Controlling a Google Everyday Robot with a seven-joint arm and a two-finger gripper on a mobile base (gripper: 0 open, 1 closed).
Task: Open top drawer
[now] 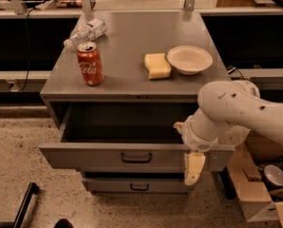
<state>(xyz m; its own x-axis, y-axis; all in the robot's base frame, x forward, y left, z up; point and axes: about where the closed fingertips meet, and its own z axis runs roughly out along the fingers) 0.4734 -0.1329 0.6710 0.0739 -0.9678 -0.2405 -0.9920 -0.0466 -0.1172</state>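
Note:
The top drawer (99, 156) of the grey metal cabinet stands pulled out, its deep dark interior (125, 125) showing. Its front carries a small dark bar handle (136, 158) at the centre. A shallower drawer (136, 185) below it is closed. My gripper (193, 167) hangs at the right end of the top drawer's front, to the right of the handle and apart from it, and holds nothing. My white arm (236, 108) reaches in from the right and covers the drawer's right corner.
On the cabinet top (132, 46) stand a red cola can (89, 63), a lying water bottle (87, 31), a yellow sponge (157, 65) and a white bowl (189, 59). A cardboard box (255, 189) of items sits on the floor at right. A dark bar (23, 205) lies lower left.

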